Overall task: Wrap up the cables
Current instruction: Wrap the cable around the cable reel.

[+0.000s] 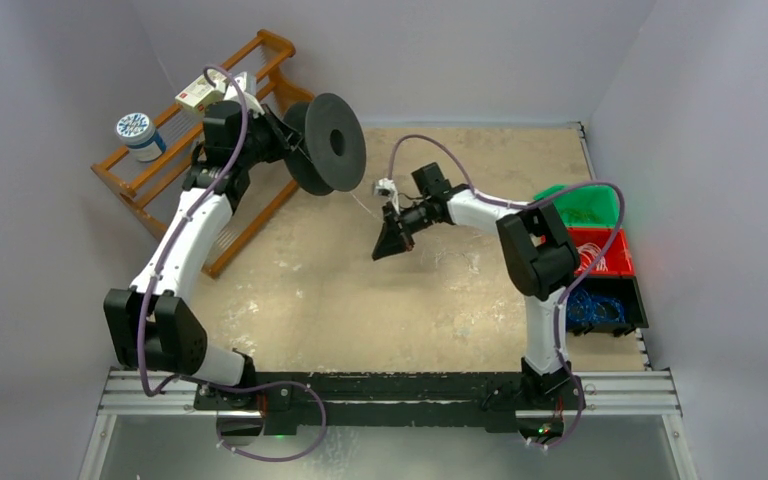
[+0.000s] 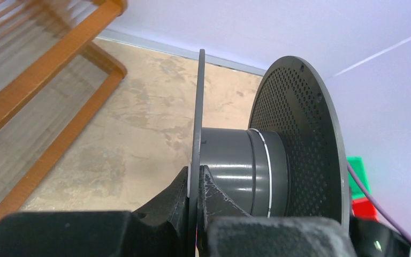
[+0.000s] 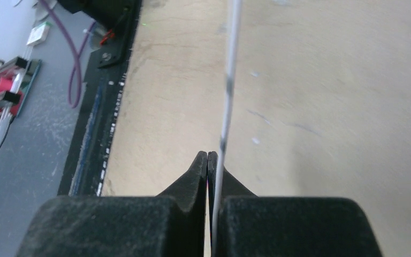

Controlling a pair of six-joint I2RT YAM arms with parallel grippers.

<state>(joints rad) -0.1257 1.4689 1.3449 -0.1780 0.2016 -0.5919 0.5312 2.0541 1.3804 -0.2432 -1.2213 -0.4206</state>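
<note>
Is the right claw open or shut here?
Shut on the cable: the wrist view shows the right claw with its tips meeting and the pale strand pinched between them.

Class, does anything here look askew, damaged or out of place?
The brown wooden slatted rack sits skewed to the table's edges, far left, and the beige tabletop is scuffed with pale patches. The thin whitish cable runs straight from the right end effector; the left end effector grips a black spool.

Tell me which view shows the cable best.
Right wrist: the cable runs large up the frame from the shut right gripper. Left wrist shows only a pale turn on the spool hub; top external, just a faint strand beside the spool.
</note>
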